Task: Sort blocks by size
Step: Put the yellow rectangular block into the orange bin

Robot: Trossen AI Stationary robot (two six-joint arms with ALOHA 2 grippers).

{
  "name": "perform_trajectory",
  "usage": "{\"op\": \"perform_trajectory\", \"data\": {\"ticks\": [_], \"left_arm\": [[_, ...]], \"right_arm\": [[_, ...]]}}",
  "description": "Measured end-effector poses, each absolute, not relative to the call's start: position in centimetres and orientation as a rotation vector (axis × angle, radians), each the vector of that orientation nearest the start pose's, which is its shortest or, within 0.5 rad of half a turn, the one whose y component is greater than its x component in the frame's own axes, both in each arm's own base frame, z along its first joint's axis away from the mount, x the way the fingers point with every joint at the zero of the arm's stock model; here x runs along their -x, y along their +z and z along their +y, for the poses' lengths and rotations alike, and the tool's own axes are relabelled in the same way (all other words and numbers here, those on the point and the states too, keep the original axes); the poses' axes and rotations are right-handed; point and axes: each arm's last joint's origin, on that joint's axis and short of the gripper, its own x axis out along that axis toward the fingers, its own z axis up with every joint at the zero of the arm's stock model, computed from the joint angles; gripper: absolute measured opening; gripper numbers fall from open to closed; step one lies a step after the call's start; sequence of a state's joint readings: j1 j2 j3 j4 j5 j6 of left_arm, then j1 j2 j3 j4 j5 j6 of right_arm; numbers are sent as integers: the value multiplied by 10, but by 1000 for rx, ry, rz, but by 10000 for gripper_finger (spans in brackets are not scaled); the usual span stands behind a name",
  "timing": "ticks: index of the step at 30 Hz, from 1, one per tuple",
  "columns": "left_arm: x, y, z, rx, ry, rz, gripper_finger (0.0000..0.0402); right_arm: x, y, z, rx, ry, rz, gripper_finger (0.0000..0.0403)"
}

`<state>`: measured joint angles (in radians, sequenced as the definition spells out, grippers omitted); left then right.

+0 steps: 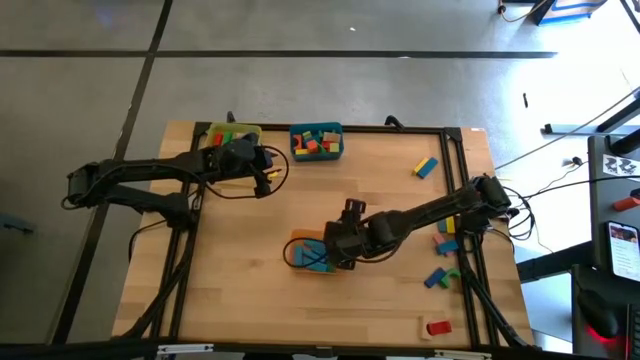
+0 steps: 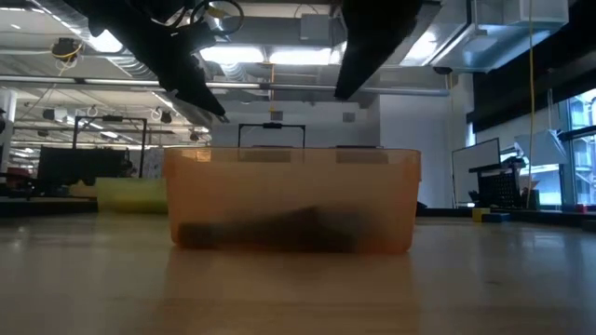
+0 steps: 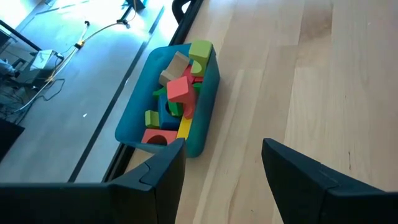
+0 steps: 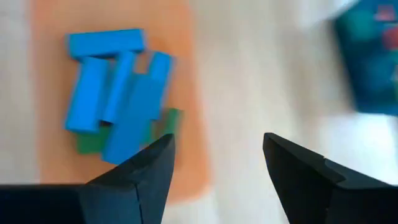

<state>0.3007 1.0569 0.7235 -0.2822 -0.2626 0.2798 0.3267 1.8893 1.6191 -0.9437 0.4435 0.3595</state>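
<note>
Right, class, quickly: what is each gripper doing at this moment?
Left gripper: open, empty, near the teal bin.
Right gripper: open, empty, above the orange bin of blue blocks.

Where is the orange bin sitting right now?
In the high view, the orange bin sits near the table's middle, toward the front edge, directly under the right gripper. It holds several long blue blocks; the teal bin stands at the far edge.
</note>
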Motion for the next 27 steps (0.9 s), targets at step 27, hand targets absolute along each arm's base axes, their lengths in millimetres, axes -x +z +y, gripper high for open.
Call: {"op": "perform_trajectory", "data": {"ticks": [27], "left_arm": [[-207,254,72,-248,452,709,196]], "right_arm": [[-256,263,-56,-248,-1094,1247,245]]}}
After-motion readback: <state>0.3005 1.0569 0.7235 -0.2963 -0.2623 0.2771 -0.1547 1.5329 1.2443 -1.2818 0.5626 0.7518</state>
